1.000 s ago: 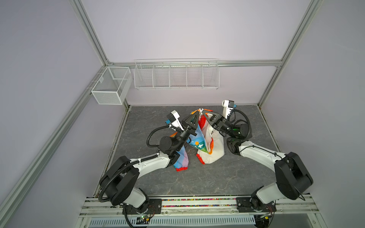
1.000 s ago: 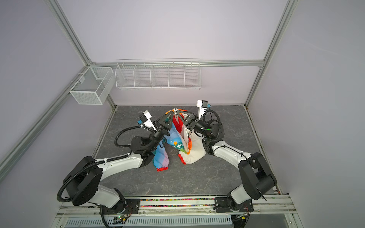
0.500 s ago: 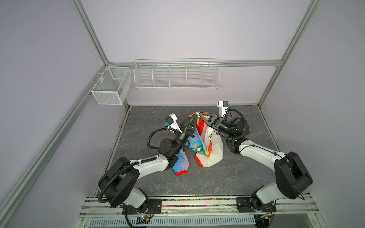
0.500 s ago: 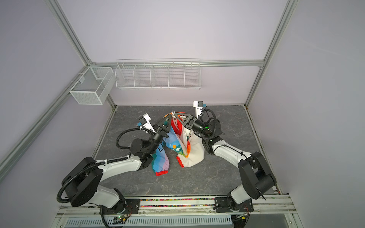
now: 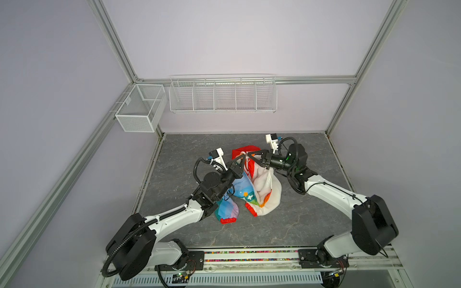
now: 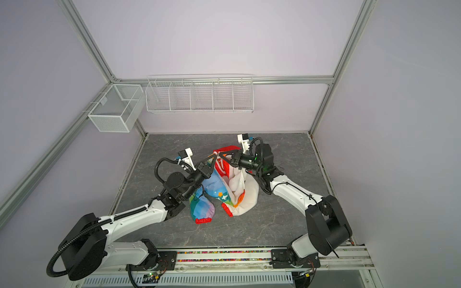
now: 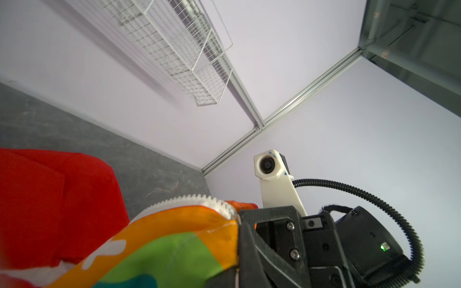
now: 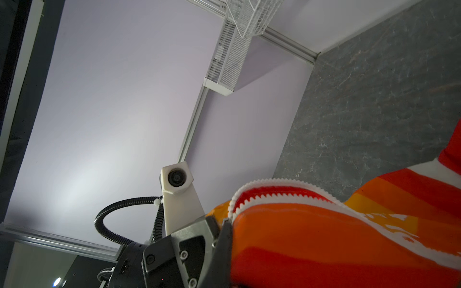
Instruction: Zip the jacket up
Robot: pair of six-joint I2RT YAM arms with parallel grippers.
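My left fingers (image 5: 239, 161) and right fingers (image 5: 257, 161) are both clenched on the jacket (image 5: 264, 184). They pinch its top edge beside the white zipper (image 8: 274, 181), tips nearly meeting. The jacket hangs beneath them between my arms, with its lower folds and red cuffs bunched on the desk (image 5: 299, 224).

Both top views are looking down over the grey marbled tabletop (image 5: 299, 224); close-up white wrist cameras (image 7: 268, 165) (image 8: 177, 178) are facing each other, angling upward.
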